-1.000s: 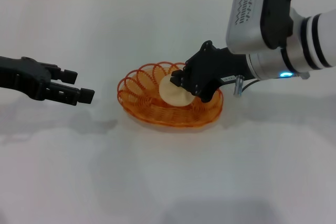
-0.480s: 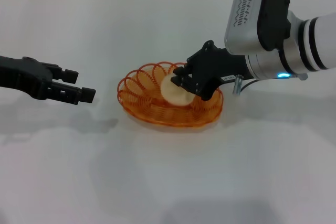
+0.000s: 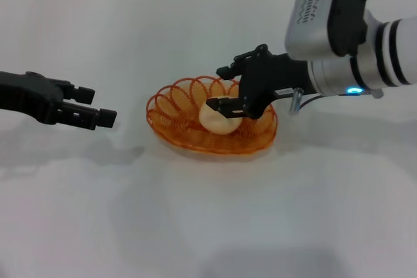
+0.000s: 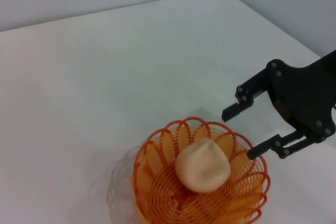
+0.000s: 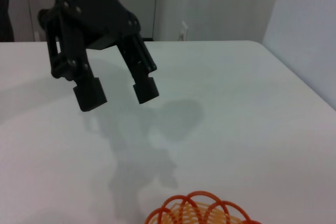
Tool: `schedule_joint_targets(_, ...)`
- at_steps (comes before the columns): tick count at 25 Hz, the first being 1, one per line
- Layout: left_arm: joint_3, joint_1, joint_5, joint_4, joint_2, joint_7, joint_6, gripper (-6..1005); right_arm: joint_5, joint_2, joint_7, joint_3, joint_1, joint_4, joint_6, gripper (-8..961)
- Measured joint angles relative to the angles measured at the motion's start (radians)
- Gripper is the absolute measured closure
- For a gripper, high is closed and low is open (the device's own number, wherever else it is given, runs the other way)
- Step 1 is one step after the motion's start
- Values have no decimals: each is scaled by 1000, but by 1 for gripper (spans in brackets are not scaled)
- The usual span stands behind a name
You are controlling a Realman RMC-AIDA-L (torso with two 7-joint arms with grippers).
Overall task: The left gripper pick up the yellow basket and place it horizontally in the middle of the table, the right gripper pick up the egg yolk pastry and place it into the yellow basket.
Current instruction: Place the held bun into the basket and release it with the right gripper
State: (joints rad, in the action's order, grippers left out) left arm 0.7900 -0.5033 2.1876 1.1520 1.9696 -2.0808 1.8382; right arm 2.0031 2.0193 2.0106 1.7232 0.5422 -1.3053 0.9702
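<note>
While basketed, egg yolk pastry (image 3: 217,119) seemingly free of right end effector (image 3: 224,88) fingers

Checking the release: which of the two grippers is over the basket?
The right gripper, fingers spread open above the egg yolk pastry in the yellow basket; the left gripper hangs off to its side.

The egg yolk pastry (image 3: 217,119) lies in the yellow basket (image 3: 176,114), mid-table (image 3: 208,226).

basket (image 3: 195,136): orange-yellow wire oval, flat, under right claw (image 3: 225,89)
pastry (image 3: 217,118): cream bun inside basket, below claw's spread fingers
</note>
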Motion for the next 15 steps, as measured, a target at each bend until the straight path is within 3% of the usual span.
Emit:
schedule_joint_targets(7, -1, 3, -1, 0, 1, 14, -4, 127, -3, -6, -4, -47, -84, -57, 35, 429)
schedule_joint_targets(10, -2, 2, -1, 0, 1, 20, -4, 127, -3, -7, -5, -98, -143, -109, 91, 196)
schedule_joint_targets(15, -2, 5, -1, 0, 1, 32, -4, 127, -3, -7, -6, -191, -218, -167, 207, 154)
